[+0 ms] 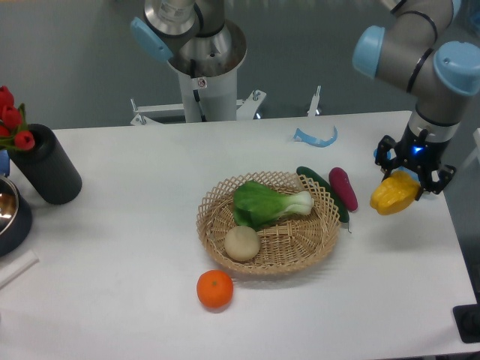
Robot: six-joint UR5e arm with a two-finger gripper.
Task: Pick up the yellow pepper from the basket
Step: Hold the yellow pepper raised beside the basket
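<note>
The yellow pepper (394, 194) is glossy, bright yellow and lobed. It hangs in my gripper (409, 180) at the right side of the table, to the right of the basket and apart from it. The gripper's dark fingers are shut on the pepper's top. The basket (268, 249) is round tan wicker at the table's middle. It holds a green bok choy (264, 202) and a pale beige ball (242, 243).
An orange (214, 289) lies in front of the basket. A cucumber (321, 187) and a magenta vegetable (343, 188) lie between basket and gripper. A blue clip (316, 138) lies at the back. A black cylinder (46, 165), red tulips (10, 116) and a bowl (7, 210) stand at left.
</note>
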